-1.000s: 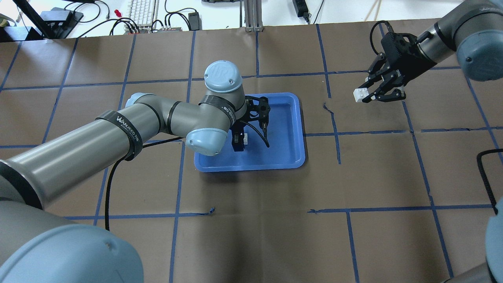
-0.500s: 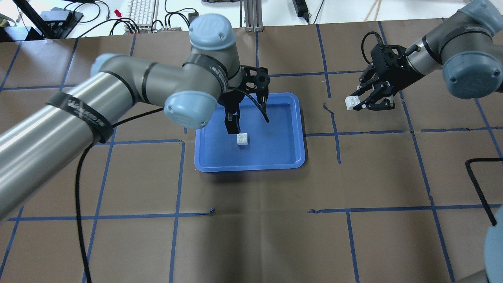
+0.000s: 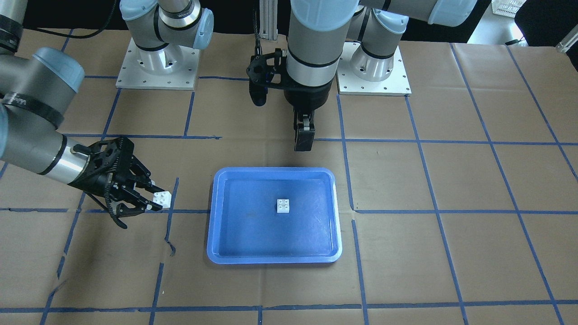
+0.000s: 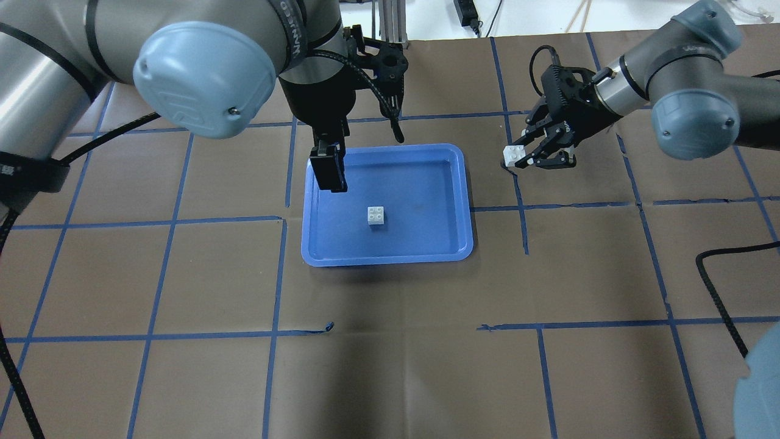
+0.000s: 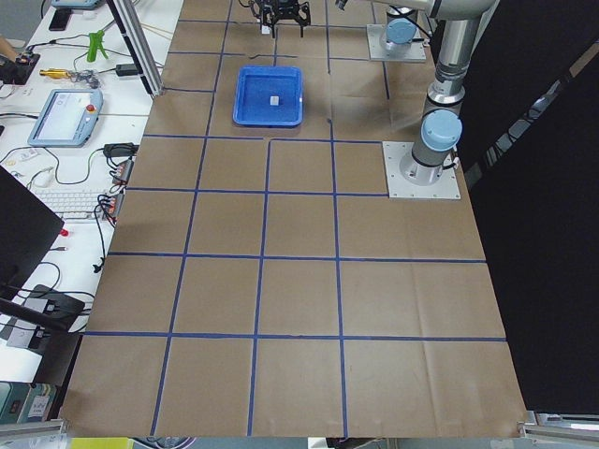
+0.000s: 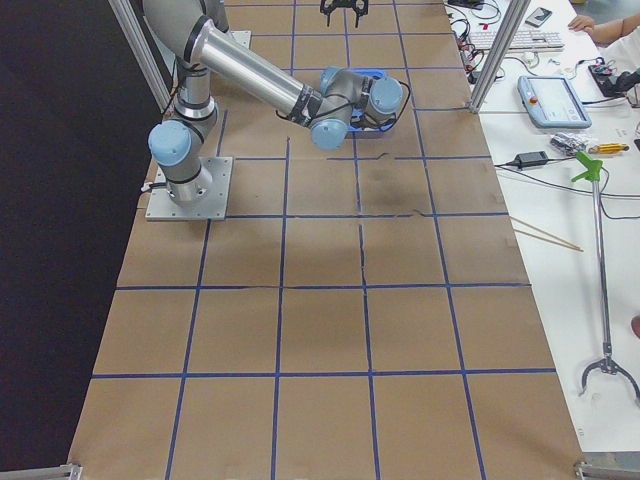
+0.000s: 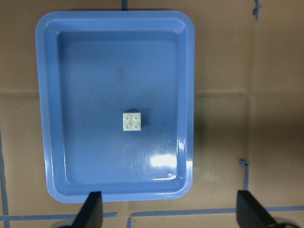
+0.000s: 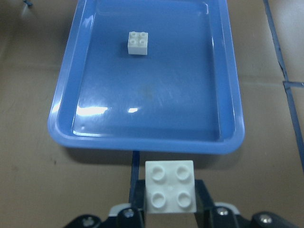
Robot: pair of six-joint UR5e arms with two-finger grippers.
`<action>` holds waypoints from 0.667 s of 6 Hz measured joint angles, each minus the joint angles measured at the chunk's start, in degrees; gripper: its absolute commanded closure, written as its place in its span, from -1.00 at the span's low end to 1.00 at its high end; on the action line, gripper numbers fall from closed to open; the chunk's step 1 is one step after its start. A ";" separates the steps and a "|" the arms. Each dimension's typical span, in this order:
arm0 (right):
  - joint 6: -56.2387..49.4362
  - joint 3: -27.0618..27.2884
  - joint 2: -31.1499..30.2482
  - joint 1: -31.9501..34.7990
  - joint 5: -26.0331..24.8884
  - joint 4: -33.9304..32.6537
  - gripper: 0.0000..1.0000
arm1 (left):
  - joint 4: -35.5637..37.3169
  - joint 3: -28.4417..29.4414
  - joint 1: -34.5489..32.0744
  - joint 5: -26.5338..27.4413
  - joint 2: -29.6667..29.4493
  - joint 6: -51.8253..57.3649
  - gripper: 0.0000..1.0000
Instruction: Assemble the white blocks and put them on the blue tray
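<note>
The blue tray [image 4: 465, 201] lies mid-table, also in the front view [image 3: 211, 225] and both wrist views [image 7: 45, 118] [image 8: 142, 142]. One white block [image 4: 376, 215] sits studs-up alone near the tray's middle [image 3: 283, 206] [image 7: 132, 121] [image 8: 138, 42]. My left gripper [image 4: 329, 174] is open and empty, raised above the tray's near-left part; its fingertips [image 7: 92, 211] stand wide apart. My right gripper [image 4: 524, 160] is shut on the second white block [image 4: 513, 155], held studs-up above the paper just right of the tray [image 3: 161, 198] [image 8: 171, 190].
Brown paper with a blue tape grid covers the table. A black cable [image 4: 725, 286] loops at the right edge. The arm base plates [image 3: 156, 67] stand at the robot's side. A keyboard and cables lie beyond the far edge.
My left gripper has let go of the block in the tray, then risen and drawn back from it. My right gripper has carried its block left, closer to the tray.
</note>
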 measured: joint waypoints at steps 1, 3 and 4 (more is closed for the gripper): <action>6.09 0.21 0.58 4.31 0.07 -3.75 0.37 | -0.23 -0.53 1.29 0.21 0.68 -6.41 -0.99; 19.44 1.14 3.98 11.91 -0.25 -15.36 0.37 | 0.20 -2.14 7.45 0.35 2.06 -27.02 -0.99; 24.74 1.57 6.38 15.22 -0.80 -21.16 0.37 | 0.51 -2.99 11.01 0.35 2.93 -38.76 -0.99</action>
